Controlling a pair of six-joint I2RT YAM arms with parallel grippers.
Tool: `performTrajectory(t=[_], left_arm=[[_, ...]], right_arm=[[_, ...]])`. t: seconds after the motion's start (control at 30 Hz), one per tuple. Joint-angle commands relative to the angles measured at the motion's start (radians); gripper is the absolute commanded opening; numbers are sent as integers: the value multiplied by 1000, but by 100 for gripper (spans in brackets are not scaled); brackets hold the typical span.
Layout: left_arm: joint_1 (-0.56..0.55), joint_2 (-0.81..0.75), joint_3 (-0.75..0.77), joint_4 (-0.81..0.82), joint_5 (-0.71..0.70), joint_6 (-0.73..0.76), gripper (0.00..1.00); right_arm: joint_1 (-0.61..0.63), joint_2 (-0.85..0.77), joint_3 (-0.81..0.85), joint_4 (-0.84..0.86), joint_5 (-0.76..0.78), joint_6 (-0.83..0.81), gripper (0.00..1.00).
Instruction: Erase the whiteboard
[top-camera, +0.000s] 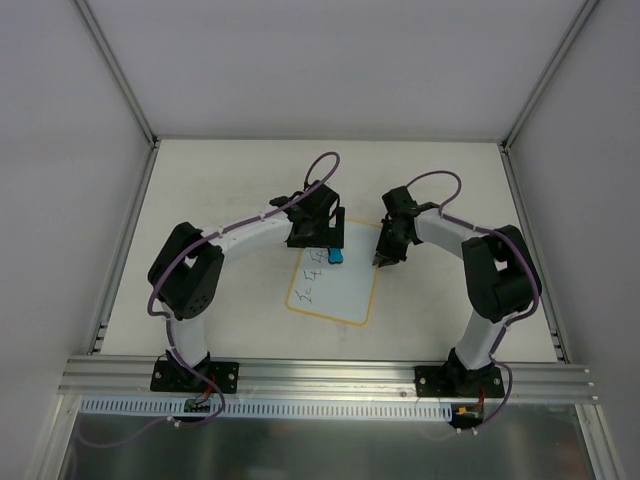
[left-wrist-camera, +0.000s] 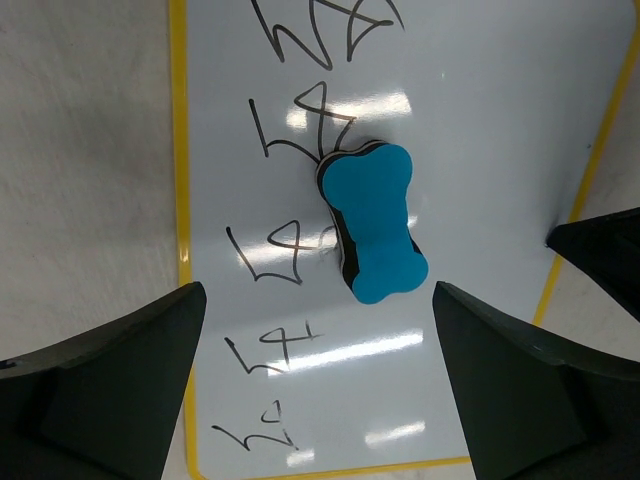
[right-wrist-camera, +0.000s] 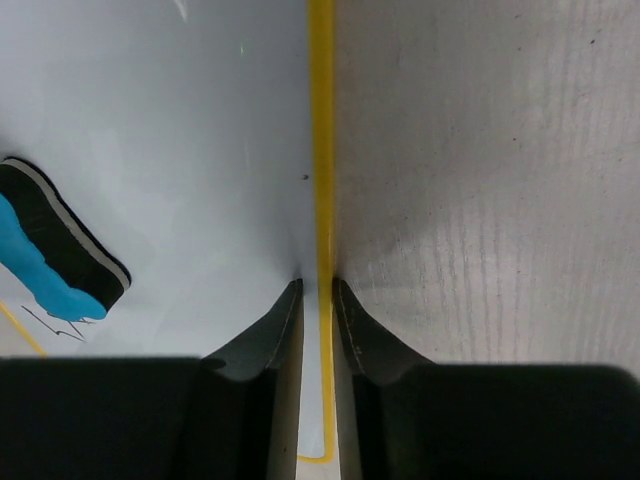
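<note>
**Eraser sits on the board between spread left fingers; right fingers nearly closed at the board's edge**

The whiteboard (top-camera: 342, 298) lies flat near the middle of the table (top-camera: 220, 200), a little turned, its yellow border (right-wrist-camera: 321, 150) showing all round. Dark scribbles (left-wrist-camera: 290, 130) run along its 9 o'clock side in the top view; the rest of its face is bare white.

A blue bone-shaped eraser (left-wrist-camera: 372, 222) rests on the board near its middle, a little toward 12 o'clock, lying over part of the writing, blue side up with a dark layer under it.

The left gripper (left-wrist-camera: 318, 290) hangs over that part of the board with its fingers spread wide. The eraser sits between them, and neither finger touches it.

The right gripper (right-wrist-camera: 315, 285) is at the board's 3 o'clock edge. Its fingers are pressed almost together, with only a sliver of gap, and the yellow border runs straight through that gap. The wrist view does not show whether the tips bear on the board. From there the eraser is off at 9 o'clock, well apart from the fingers.
</note>
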Motion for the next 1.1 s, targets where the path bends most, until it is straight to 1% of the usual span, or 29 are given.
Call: performTrajectory(t=[0.0,0.1,0.17,0.23,0.37,0.53,0.8,0.93,1.03,1.07], left_arm=[[-16,38,55,-13,-63,4,97],[-31,78,77,-13,-70,1,96],[-36,103,84,-14,-67,-5,92],[-47,116,88,-16,-90,-14,83],[-62,136,95,-16,-93,-20,79],[-71,164,120,-20,-101,-22,71],[-76,184,163,-25,-96,-39,69],[-79,163,153,-25,-102,-48,69],[-79,167,155,-28,-89,-66,67],[-79,172,158,-28,-81,-71,65]], right_arm=[[-1,3,-33,8,28,2,17],[-2,3,-43,9,34,-2,13],[-2,3,-51,8,34,-5,10],[-2,0,-56,8,37,-8,9],[-2,7,-56,6,37,-21,9],[-4,12,-53,6,33,-25,9],[-2,13,-59,8,30,-28,9],[-2,12,-57,8,25,-31,9],[-2,10,-54,6,27,-31,9],[-2,10,-54,6,25,-31,9]])
